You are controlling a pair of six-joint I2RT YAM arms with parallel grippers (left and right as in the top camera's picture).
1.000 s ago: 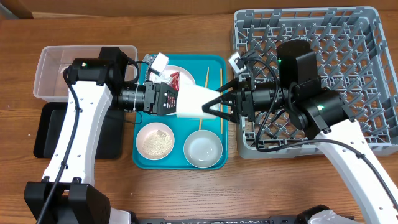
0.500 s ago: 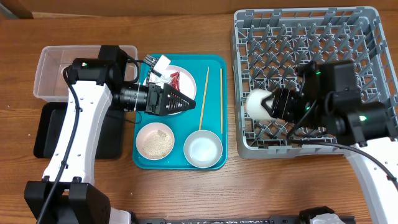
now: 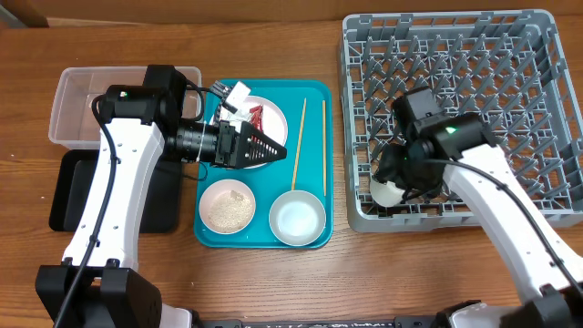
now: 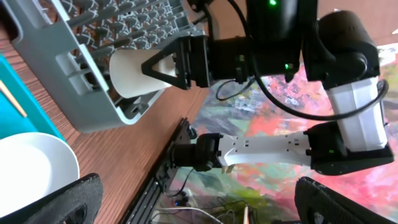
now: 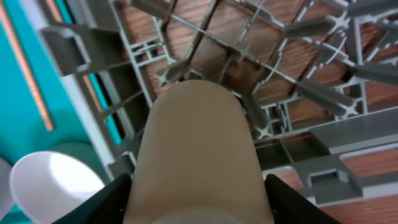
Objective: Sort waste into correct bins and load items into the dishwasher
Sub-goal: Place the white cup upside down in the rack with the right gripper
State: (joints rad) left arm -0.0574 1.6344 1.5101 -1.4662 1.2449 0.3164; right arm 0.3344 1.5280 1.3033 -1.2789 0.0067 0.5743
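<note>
L wrist shows R gripper (image 4: 151,70) clamping cup (image 4: 126,78); grip hidden overhead.

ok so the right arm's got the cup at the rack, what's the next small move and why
Probably ease the cup down the last bit before letting go. The right gripper is shut on the cup at a corner of the rack, with pegs around it and the lattice floor just beyond. Whether it touches that floor yet cannot be told.

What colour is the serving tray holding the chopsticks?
The tray is teal, clearest in the overhead view.
</note>
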